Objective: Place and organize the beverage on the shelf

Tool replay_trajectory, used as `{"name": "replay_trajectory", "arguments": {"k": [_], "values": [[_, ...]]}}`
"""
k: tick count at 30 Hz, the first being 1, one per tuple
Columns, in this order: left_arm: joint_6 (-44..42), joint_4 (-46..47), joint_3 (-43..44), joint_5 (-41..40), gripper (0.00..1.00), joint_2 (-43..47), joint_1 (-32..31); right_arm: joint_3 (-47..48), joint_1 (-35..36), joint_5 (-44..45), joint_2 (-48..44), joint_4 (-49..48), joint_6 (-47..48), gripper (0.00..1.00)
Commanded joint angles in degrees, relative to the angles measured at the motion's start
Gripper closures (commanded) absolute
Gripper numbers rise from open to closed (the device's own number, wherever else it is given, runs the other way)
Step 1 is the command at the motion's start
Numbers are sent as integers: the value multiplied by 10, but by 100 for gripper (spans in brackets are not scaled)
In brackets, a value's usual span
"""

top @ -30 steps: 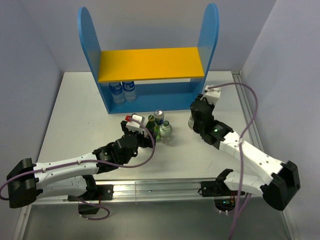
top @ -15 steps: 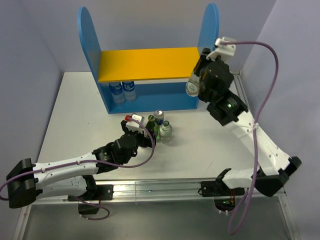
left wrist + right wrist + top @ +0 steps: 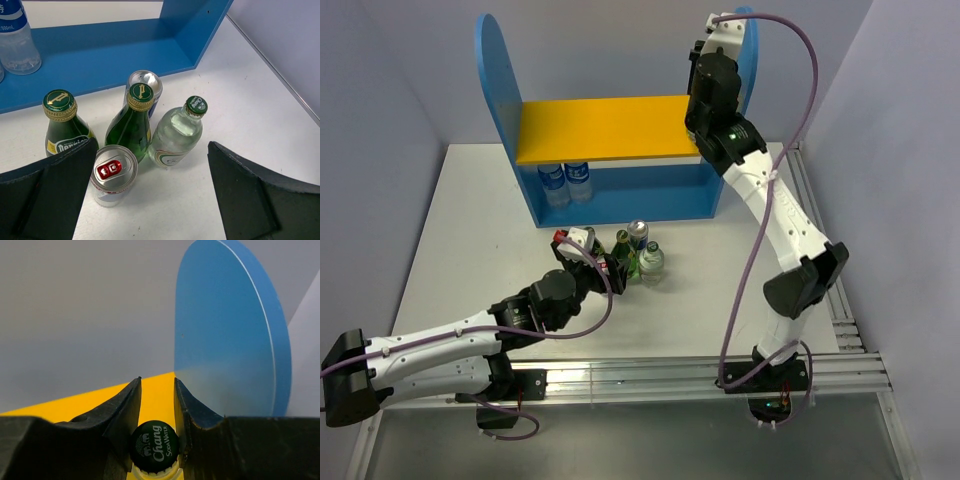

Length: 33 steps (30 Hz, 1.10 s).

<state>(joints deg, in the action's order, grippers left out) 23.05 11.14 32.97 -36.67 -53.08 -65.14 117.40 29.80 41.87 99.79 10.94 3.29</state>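
A green-capped bottle (image 3: 154, 446) is clamped between the right fingers (image 3: 122, 410), raised at the right end of the yellow upper board (image 3: 610, 128) of the shelf (image 3: 495, 80). The left fingers (image 3: 55, 185) are spread wide, gripping nothing, low over the counter (image 3: 470, 230). Between them are seen two green bottles (image 3: 131, 125), one clear bottle (image 3: 175, 135) and two cans (image 3: 114, 172). Two water bottles (image 3: 566, 182) are stood on the lower level.

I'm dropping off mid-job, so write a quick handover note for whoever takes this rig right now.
Right gripper: shut on the Chang bottle, over the yellow board's right end, not released.
Left gripper: open, empty, facing the cluster.
On the table: two green bottles, one clear bottle, two cans.
Lower level: two water bottles.
Done: none of the six placed. Left: set this one down, then five more.
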Motion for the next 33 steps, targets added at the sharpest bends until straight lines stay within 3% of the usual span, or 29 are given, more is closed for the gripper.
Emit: {"name": "replay_trajectory", "arguments": {"k": [1, 7, 18, 24, 25, 26, 28, 29, 33], "values": [[-8, -2, -2, 10, 1, 7, -3, 81, -17, -9, 14, -73, 33, 100], [-9, 4, -7, 10, 1, 5, -3, 61, -38, -5, 43, -108, 34, 100], [-2, 6, -5, 24, 1, -13, -3, -49, -55, 22, 47, -254, 60, 100], [2, 0, -2, 25, 1, -8, -3, -58, -60, 42, 53, -252, 45, 99], [3, 1, -3, 26, 1, -6, -3, -61, -60, 43, 51, -252, 43, 87], [3, 1, -3, 27, 1, -6, -3, -72, -60, 43, 43, -252, 39, 50], [5, 1, -3, 30, 1, -5, -3, -90, -60, 43, 34, -262, 40, 7], [5, 1, -3, 30, 1, -6, -3, -93, -59, 44, 26, -263, 37, 0], [4, 3, 1, 34, 1, -8, -3, -104, -59, 40, 6, -256, 31, 0]]}}
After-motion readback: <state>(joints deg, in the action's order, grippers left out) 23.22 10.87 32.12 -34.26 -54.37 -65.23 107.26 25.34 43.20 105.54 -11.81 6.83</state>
